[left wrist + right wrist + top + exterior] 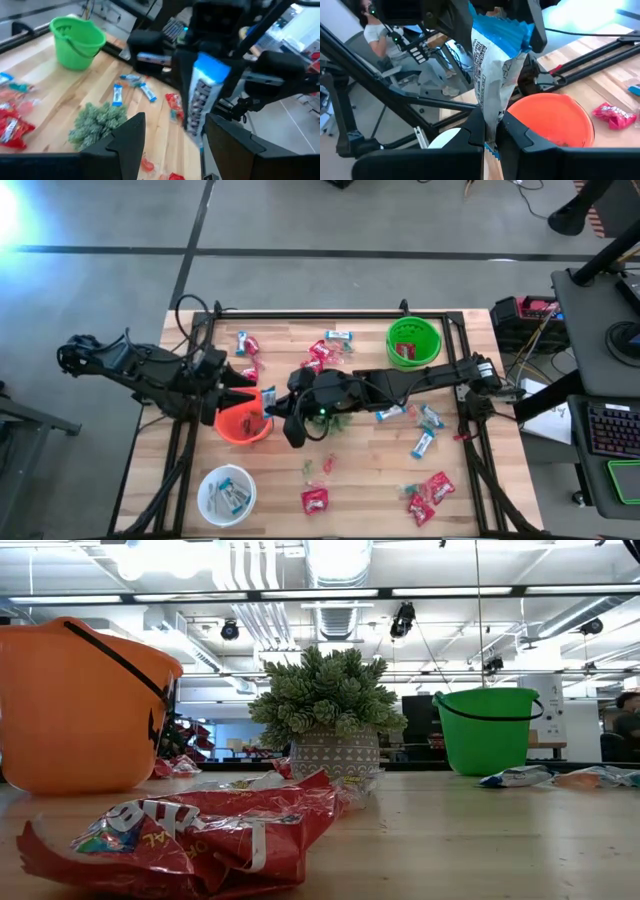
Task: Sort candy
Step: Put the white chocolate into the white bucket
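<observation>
Evidently a handover: at frame centre, beside the orange bowl, the right gripper pinches a blue-and-white bar upright. The left gripper nears it with fingers spread, not yet gripping.

A red candy bag lies by my near edge's middle; the orange bowl and plant crowd its centre.
</observation>
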Robot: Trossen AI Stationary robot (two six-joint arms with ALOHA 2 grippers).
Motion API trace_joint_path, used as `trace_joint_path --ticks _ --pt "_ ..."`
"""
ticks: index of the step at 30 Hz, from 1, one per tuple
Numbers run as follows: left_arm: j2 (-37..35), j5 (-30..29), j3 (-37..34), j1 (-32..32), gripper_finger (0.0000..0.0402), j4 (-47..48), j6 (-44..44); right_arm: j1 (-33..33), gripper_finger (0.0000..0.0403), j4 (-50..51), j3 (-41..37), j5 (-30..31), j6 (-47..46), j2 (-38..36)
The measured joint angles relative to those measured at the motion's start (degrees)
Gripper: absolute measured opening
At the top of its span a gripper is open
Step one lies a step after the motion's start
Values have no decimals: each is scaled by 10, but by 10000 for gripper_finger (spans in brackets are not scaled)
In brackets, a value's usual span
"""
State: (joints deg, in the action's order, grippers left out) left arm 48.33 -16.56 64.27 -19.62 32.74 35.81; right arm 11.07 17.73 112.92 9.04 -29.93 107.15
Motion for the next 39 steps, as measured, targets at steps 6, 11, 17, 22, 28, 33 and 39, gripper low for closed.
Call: trace_joint_path --ticks 6,11,17,22,28,33,39 --pt "14 17 1 0 189 -20 -25 -1 13 0 0 0 2 0" --pt "26 23 1 0 189 -37 -42 -5 13 0 0 0 2 0" --pt "43 23 1 0 189 -58 -65 -8 13 0 0 0 1 0" --pt "64 20 1 4 189 -90 -100 -8 13 0 0 0 1 0" --pt "75 18 1 17 168 -94 -131 -7 13 1 0 -1 1 0" --pt "72 -4 1 22 108 -92 -153 -8 13 2 -1 0 1 0" --pt "68 11 1 23 16 -87 -158 -8 13 4 -1 -1 1 0"
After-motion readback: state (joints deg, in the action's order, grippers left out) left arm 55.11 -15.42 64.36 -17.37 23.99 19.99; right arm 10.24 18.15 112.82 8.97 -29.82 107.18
